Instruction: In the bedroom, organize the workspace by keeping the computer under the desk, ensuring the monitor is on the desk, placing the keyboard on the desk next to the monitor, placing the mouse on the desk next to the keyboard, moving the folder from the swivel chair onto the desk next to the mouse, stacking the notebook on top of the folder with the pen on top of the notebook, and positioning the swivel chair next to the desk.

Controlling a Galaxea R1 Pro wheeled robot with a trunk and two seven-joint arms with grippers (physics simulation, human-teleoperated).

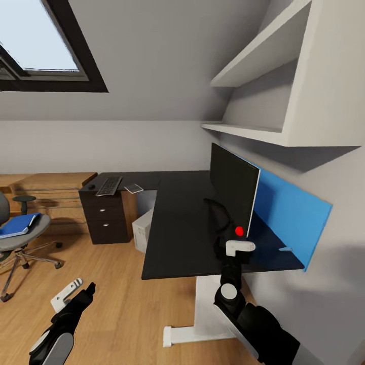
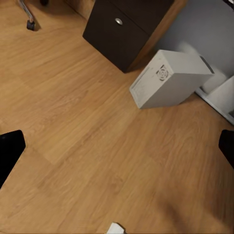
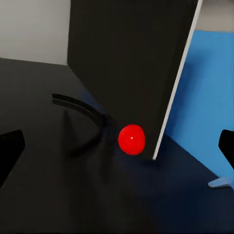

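Monitor (image 1: 230, 188) on desk (image 1: 177, 228) — computer (image 2: 168, 79) beneath.

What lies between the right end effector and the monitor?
A red ball: in the right wrist view, it separates the open right end effector from the monitor.

The left arm (image 1: 61, 329) is glossy black with pale grey panels on its outer shell and a white bracket near the wrist. The right arm (image 1: 253, 319) is also black, built of rounded segments, with a round white cap on one joint and a white block above it.
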